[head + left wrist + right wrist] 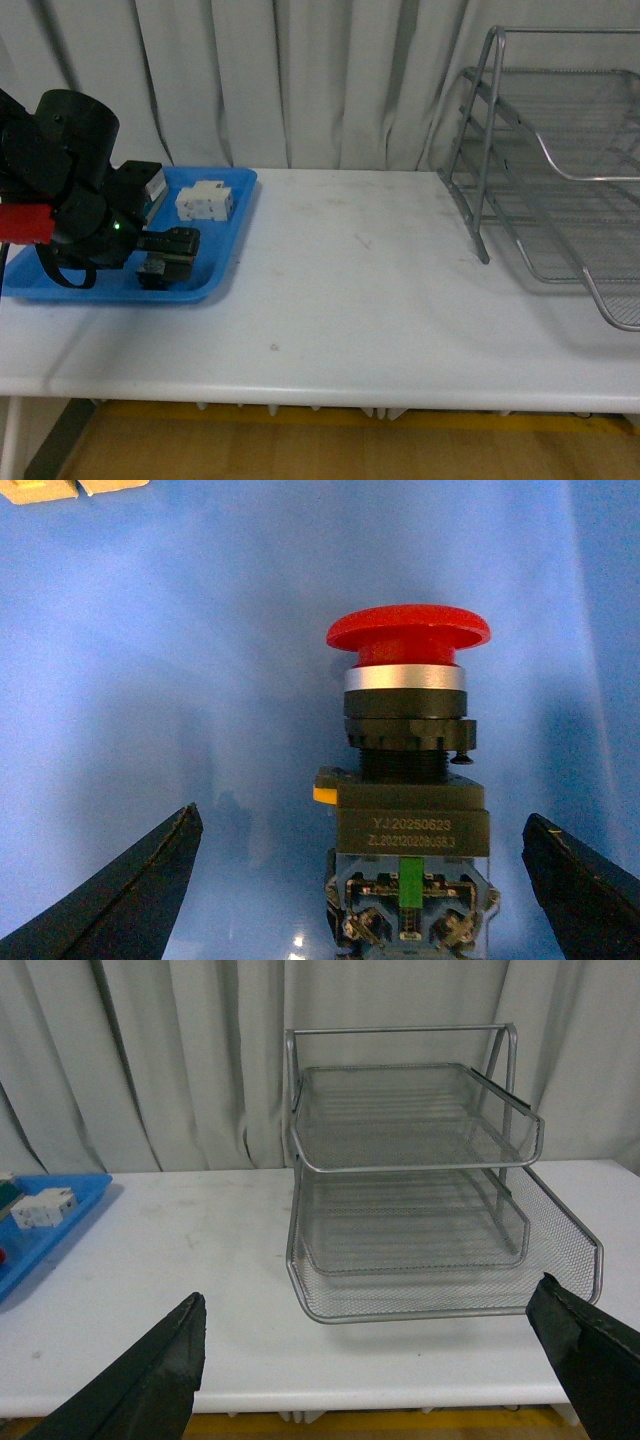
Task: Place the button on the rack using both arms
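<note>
The red-capped, dark-bodied push button (408, 780) lies in the flat blue plastic tray (150, 660), squarely between the left arm's wide-open black fingers (140, 890), untouched, long axis running away from the wrist, cap foremost. The right arm's fingers (150, 1370) gape empty before the silver wire-mesh rack (420, 1160).

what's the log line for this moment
left gripper open around button in tray | right gripper open, facing rack | button not gripped
</note>
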